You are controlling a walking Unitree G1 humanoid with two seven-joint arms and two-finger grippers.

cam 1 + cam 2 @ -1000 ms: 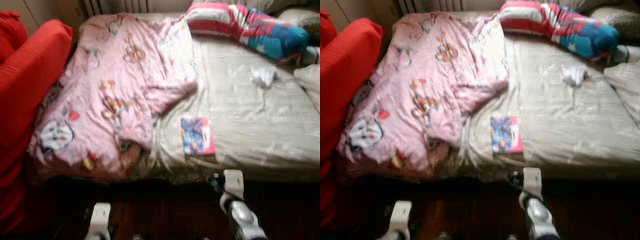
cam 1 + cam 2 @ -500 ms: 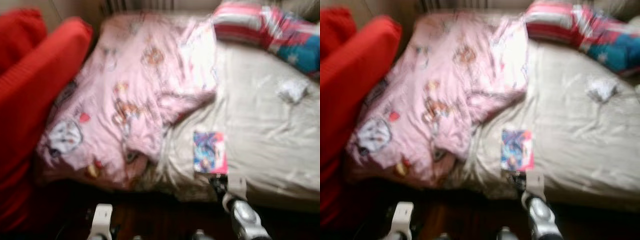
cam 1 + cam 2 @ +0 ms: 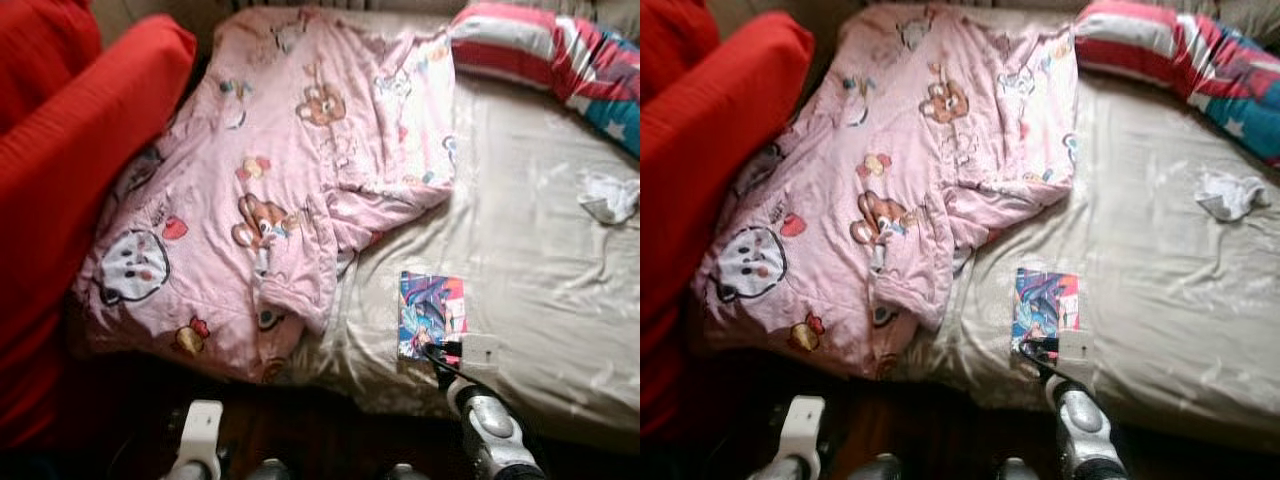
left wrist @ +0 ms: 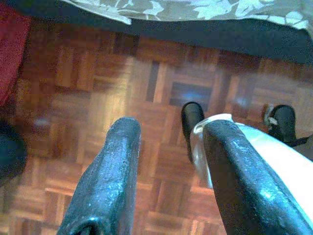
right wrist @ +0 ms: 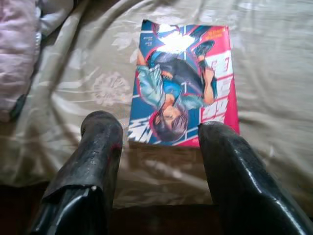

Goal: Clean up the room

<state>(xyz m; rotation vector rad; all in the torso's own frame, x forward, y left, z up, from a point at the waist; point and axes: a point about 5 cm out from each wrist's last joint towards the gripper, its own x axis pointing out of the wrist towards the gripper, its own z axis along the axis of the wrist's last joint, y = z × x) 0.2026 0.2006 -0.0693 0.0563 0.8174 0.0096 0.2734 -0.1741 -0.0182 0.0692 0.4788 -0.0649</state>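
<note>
A colourful comic book [image 3: 432,312] lies flat on the beige bed sheet [image 3: 540,270] near the bed's front edge. My right gripper [image 5: 159,128] is open at the book's near edge, one finger [image 5: 100,142] just outside its lower left corner, the other over its lower right part. In the left eye view the right arm [image 3: 488,420] reaches up from the floor to the book. A crumpled pink cartoon blanket [image 3: 280,170] covers the bed's left half. A small white cloth [image 3: 610,196] lies on the sheet at the right. My left gripper [image 4: 171,129] hangs open over the parquet floor [image 4: 78,98].
A red sofa cushion [image 3: 80,150] presses against the bed's left side. A striped red, white and blue pillow [image 3: 540,50] lies at the bed's far right. Dark floor runs along the bed's front edge, where my left arm [image 3: 200,435] hangs.
The camera has moved nearer to the bed and the picture has sharpened. My right gripper has advanced from the bed's front edge to the comic book's near edge.
</note>
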